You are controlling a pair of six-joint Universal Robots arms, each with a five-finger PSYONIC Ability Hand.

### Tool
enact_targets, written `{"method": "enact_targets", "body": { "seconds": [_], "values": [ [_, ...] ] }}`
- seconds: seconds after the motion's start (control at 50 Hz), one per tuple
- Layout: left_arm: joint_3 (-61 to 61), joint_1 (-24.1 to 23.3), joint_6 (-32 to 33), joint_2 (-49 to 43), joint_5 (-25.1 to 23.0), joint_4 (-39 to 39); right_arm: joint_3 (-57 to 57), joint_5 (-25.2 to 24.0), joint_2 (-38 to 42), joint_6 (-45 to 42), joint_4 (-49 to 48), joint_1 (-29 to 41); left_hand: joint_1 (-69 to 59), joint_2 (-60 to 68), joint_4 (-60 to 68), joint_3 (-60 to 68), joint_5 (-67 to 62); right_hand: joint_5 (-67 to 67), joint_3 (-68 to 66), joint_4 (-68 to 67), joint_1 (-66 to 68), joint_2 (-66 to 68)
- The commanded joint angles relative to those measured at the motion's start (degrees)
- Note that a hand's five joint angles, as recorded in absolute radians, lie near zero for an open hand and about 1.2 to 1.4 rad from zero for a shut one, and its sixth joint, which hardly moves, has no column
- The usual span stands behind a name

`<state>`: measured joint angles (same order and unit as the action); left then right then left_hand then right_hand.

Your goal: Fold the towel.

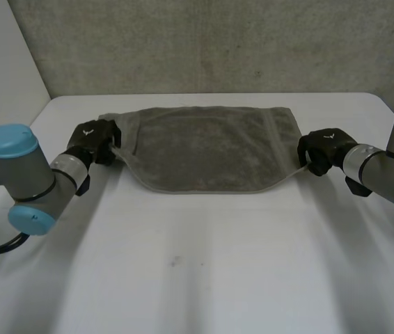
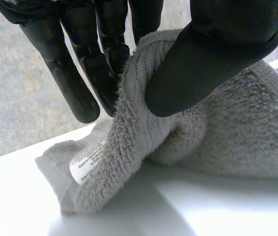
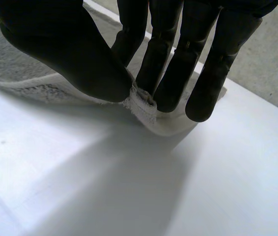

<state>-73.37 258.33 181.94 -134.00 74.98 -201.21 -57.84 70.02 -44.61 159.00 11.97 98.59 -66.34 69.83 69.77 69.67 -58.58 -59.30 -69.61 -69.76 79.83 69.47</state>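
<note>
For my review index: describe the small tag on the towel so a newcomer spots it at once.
On the white table lies a grey towel, its left end pinched by the left hand. Near that hand's fingertips, on the bunched towel edge, sits the tag: a small white strip with fine print, the only smooth patch on fluffy cloth.

Grey arms [image 1: 16, 174], light-blue caps [image 1: 5, 139], black hands [image 1: 94, 141] [image 1: 326, 149] with white emblems [image 1: 88, 129].

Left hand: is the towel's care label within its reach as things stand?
Probably not without letting go. The label lies uncovered on the towel corner, just past the fingertips of the left hand, but that hand is pinching the towel edge.
</note>
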Motion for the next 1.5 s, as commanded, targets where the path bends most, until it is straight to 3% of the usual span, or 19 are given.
{"method": "enact_targets", "body": {
  "seconds": [0.02, 0.36, 0.46, 0.58, 0.62, 0.74, 0.96, 1.0, 1.16, 1.28, 1.38, 1.5],
  "values": [
    [-4.9, 1.0, 2.4, 7.1, 0.1, 5.2, -7.4, -0.2, -7.9, -1.5, -0.3, -0.1, -13.7, 10.2, 10.2, 10.3, -11.4, -10.7, -10.4, -10.2, 0.2, 10.5],
    [-16.2, 1.4, 2.8, 26.9, -0.2, 12.9, -20.0, -1.0, -21.4, -5.3, 1.0, -4.5, -13.7, 10.2, 10.2, 10.3, -11.4, -10.7, -10.4, -10.2, 0.2, 10.5],
    [-22.9, 4.4, 4.2, 36.2, -0.3, 19.0, -25.6, -2.8, -35.4, -11.3, 6.5, -10.9, -13.7, 10.2, 10.2, 10.3, -11.4, -10.7, -10.4, -10.2, 0.2, 10.5],
    [-26.7, 6.0, 9.0, 40.8, -2.0, 22.2, -26.7, -6.1, -38.4, -14.8, 11.1, -12.9, -13.7, 10.2, 10.2, 10.3, -11.4, -10.7, -10.4, -10.2, 0.2, 10.5],
    [-27.9, 6.0, 11.4, 41.3, -4.6, 23.0, -26.9, -8.1, -38.4, -14.9, 11.8, -12.9, -13.7, 10.2, 10.2, 10.3, -11.4, -10.7, -10.4, -10.2, 0.2, 10.5],
    [-27.2, 5.7, 11.9, 40.2, -7.0, 22.8, -26.4, -9.0, -36.9, -14.4, 10.3, -12.1, -13.7, 10.2, 10.2, 10.3, -11.4, -10.7, -10.4, -10.2, 0.2, 10.5],
    [-8.4, 2.6, 11.9, 19.3, -6.1, 21.3, -11.0, -2.6, -15.6, -8.5, 0.8, -3.1, -13.7, 10.2, 10.2, 10.3, -11.4, -10.7, -10.4, -10.2, 0.2, 10.5],
    [0.0, 2.5, 11.9, 12.5, -4.4, 21.6, -3.2, 0.0, -8.7, -7.1, 0.3, -2.2, -13.7, 10.2, 10.2, 10.3, -11.4, -10.7, -10.4, -10.2, 0.2, 10.5],
    [19.7, 2.2, 11.6, -1.8, 0.7, 22.5, 15.5, 5.1, 4.8, -2.7, -1.9, 0.2, -13.7, 10.2, 10.2, 10.3, -11.4, -10.7, -10.4, -10.2, 0.2, 10.5],
    [30.2, 1.4, 11.7, -9.4, 1.0, 24.8, 23.6, 6.1, 10.7, -1.6, -3.4, 1.6, -13.7, 10.2, 10.2, 10.3, -11.4, -10.7, -10.4, -10.2, 0.2, 10.5],
    [45.2, 0.2, 11.8, -19.9, 1.8, 32.4, 30.0, 9.3, 15.9, -1.7, -8.8, 2.6, -13.7, 10.2, 10.2, 10.3, -11.4, -10.7, -10.4, -10.2, 0.2, 10.5],
    [53.2, -0.2, 11.9, -25.3, 2.0, 36.6, 33.7, 9.6, 19.3, -1.8, -10.9, 2.5, -13.7, 10.2, 10.2, 10.3, -11.4, -10.7, -10.4, -10.2, 0.2, 10.5]
  ]
}}
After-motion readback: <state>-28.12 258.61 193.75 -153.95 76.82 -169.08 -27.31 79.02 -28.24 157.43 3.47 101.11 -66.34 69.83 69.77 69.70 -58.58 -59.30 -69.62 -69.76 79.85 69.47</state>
